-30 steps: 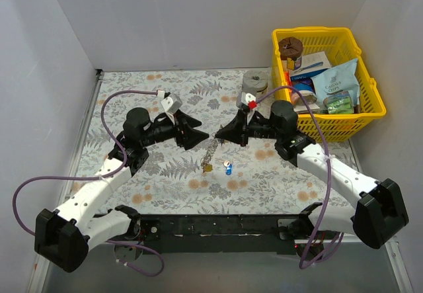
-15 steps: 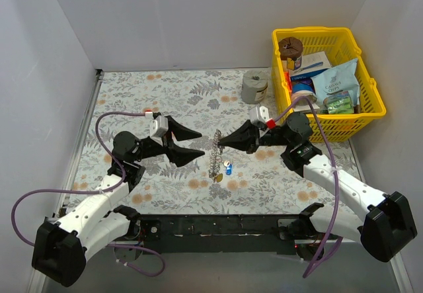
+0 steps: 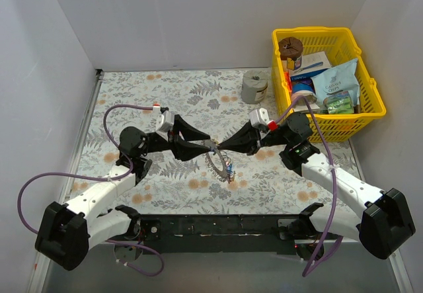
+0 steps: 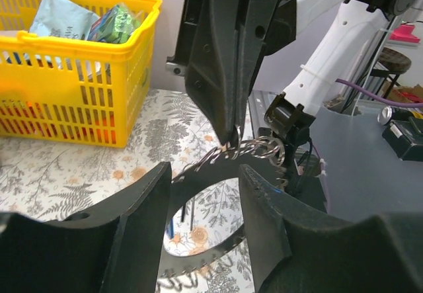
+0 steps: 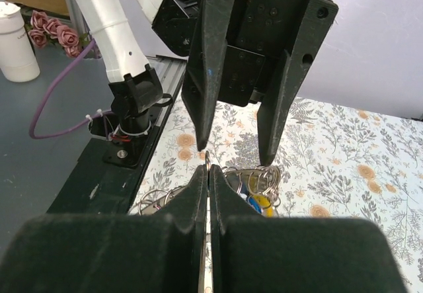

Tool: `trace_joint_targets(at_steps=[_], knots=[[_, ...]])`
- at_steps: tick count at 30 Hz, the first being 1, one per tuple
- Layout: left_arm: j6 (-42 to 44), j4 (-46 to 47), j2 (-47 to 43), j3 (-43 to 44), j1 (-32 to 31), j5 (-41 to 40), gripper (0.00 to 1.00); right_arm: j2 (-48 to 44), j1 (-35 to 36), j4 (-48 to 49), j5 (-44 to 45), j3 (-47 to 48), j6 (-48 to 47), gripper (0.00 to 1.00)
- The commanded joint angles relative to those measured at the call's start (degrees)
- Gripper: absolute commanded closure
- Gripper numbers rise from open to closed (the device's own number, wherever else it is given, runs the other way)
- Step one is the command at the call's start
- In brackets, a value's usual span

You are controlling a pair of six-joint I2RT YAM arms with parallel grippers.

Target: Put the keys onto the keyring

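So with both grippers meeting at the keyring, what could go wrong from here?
The right gripper pinches only the thin edge of the keyring, which could twist or slip out. The left gripper, jaws open around the ring, could knock it loose or clash with the right one.

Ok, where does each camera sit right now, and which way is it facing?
Top external: above and behind the bases, looking down on the table; both arms show, left end effector and right end effector meeting at the keyring.
Left wrist: on the left wrist, facing right towards the basket; its own open fingers frame the bottom.
Right wrist: on the right wrist, facing left at the left end effector; its own shut fingers show below.
Shared: top and left wrist both show basket and keyring.
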Motion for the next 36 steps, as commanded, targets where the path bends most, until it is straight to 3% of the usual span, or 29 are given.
trace_joint_targets(at_steps=[1,5,12,27,36], knots=[[3.23,-1.62,-0.20,2.92,-2.84,0.06,0.56,-0.13,-0.09,4.04,1.03,2.49,0.44,0.99],[5.96,-5.39,-0.03,3.80,-4.87,-2.23,0.58,0.13,-0.09,3.42,1.56,2.58,0.44,0.99],[8.96,-10.41,0.85,5.91,-6.11,-3.90,0.72,0.22,-0.09,2.45,2.17,2.85,0.26,0.99],[14.23,-17.89,-3.80,6.70,-6.19,-7.94,0.66,0.31,-0.09,0.34,2.96,3.55,-0.88,0.99],[17.57,-23.68,-3.63,8.55,-6.28,-8.56,0.69,0.48,-0.17,0.08,2.96,3.81,-1.06,0.99]])
